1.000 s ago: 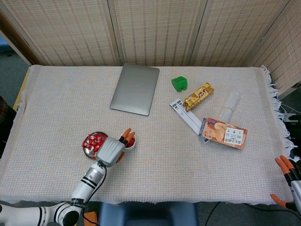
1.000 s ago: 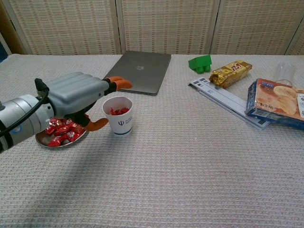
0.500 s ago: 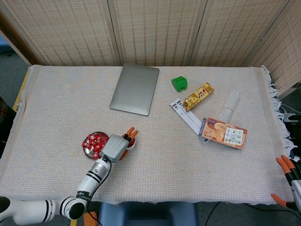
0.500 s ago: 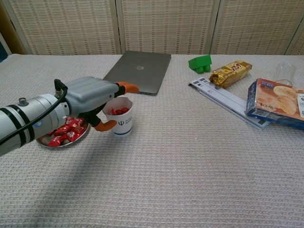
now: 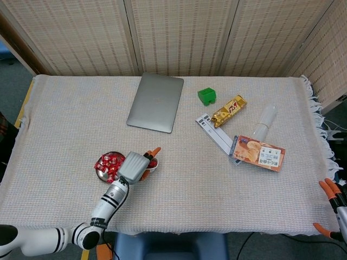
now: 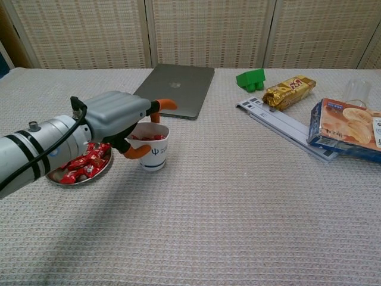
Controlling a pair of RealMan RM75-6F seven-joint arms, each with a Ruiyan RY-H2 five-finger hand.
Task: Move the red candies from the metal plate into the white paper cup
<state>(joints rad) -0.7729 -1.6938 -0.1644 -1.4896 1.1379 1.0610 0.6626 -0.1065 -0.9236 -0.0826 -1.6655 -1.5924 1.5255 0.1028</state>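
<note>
Woven screens back the bench point(image 6: 238, 208) where the left robot hand point(image 6: 122, 116), fingers around the cup point(image 6: 151, 148), seems to be grasping it; next, lifting it.

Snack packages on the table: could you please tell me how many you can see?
2: a gold snack bar beside the green block, and an orange cracker box nearer the table's right edge. None seems hidden.

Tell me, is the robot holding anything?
Yes. The left hand grips the white paper cup; the right hand is barely in view.

Laptop point(image 5: 155, 102), green block point(image 5: 206, 96), snacks point(image 5: 259, 153).
</note>
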